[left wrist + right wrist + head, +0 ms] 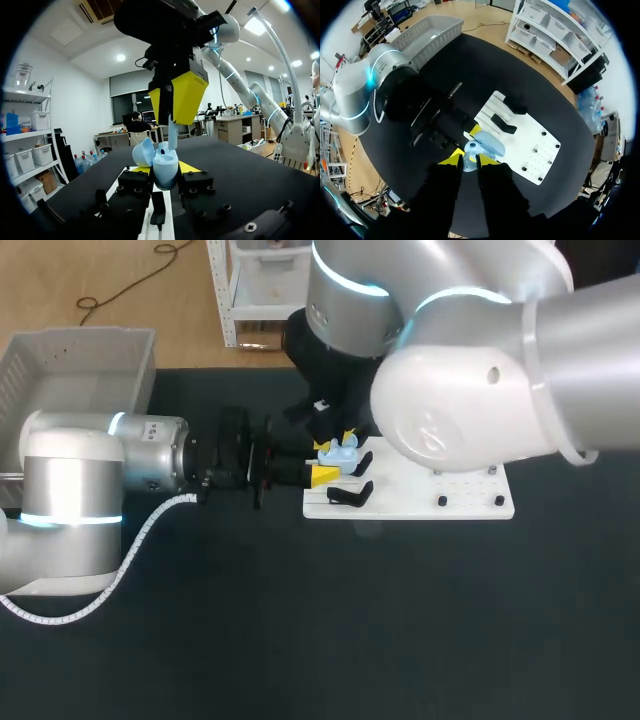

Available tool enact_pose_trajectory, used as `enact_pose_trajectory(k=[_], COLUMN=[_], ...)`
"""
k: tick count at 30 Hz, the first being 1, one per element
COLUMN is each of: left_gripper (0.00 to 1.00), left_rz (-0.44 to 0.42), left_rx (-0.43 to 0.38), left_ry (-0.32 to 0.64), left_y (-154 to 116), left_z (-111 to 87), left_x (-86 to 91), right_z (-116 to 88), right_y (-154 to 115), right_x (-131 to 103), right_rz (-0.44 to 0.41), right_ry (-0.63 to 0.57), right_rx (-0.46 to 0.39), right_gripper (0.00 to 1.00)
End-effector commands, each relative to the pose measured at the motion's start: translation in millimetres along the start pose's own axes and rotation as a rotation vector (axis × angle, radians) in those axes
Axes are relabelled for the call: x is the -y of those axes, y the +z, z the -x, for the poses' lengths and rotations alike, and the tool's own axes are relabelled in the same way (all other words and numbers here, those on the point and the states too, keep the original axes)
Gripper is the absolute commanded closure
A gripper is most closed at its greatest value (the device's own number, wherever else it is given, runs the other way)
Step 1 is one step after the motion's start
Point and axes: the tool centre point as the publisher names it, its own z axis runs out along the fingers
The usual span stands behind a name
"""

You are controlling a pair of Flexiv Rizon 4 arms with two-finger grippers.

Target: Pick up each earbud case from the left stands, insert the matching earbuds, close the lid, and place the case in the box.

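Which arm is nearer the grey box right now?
Left. The left arm lies just beside the grey box. The right arm enters from the opposite side, the right gripper above the earbud case.

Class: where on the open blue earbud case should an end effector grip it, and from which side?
Probably grip the earbud case by its lower shell's two flanks, coming in level from the left. Its lid stands open and the right end effector holds an earbud above, so the top must stay free.
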Motion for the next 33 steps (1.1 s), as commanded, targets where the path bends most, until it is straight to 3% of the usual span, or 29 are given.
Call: enact_pose_trajectory(k=[1,33], left_gripper=[1.0,1.0], left_rz=[0.0,0.0], left_rx=[0.001,0.001], left_ry=[0.001,0.001], left_y=[-0.5,-0.5], left_z=[-0.3,-0.3], left_x=[0.2,0.2], right_z=[-0.7,0.8], right_y=[0.8,12.2], right_x=[2.4,1.4], right_rz=[-0.005,-0.012], right_ry=[0.008,0.008], right_rx=[0.023,0.018], right_gripper=[1.0,1.0])
